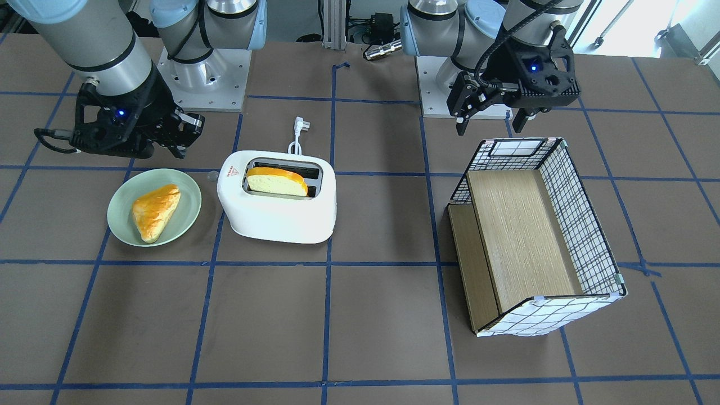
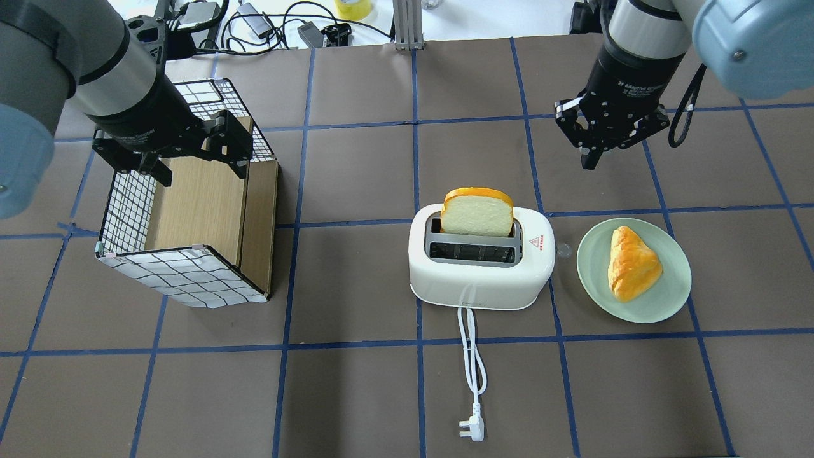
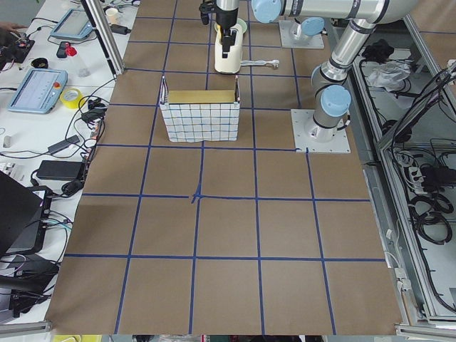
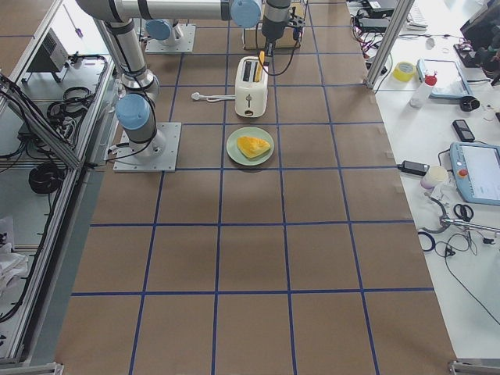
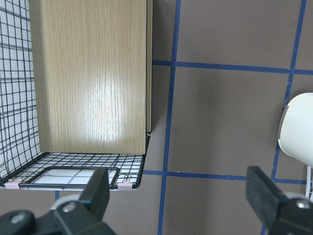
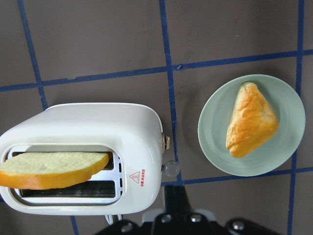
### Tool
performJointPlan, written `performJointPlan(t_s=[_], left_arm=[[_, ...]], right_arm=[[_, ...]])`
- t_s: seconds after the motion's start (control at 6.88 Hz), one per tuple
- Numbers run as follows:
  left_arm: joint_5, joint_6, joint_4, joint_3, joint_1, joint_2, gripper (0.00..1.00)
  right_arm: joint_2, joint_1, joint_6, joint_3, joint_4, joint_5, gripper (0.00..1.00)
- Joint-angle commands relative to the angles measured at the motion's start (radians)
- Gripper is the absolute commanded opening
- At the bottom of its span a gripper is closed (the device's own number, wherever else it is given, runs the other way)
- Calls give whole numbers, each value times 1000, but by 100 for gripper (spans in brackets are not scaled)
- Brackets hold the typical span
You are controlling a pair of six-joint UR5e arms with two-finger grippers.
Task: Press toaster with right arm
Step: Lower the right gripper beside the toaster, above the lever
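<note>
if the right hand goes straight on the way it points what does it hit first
The right hand points down. Likely bare table in the gap between toaster and green plate, close beside the toaster's side knob; depth is unclear, so it might clip the knob.

Light was bright and even from above; the toaster (image 2: 480, 286) and plate (image 2: 636, 306) cast only soft, short shadows. A white glare patch lay on the wooden panel (image 5: 93, 98). Side views looked sharp.
</note>
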Motion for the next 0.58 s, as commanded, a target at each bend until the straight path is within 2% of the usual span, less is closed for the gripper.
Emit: performJointPlan(t_s=[0.0,0.44], left_arm=[[0,0,0,0,0,0,100],[0,0,0,0,0,0,100]], right_arm=[[1,-5,-50,118,-55,13,0],[2,-123,-190,253,-62,192,0]])
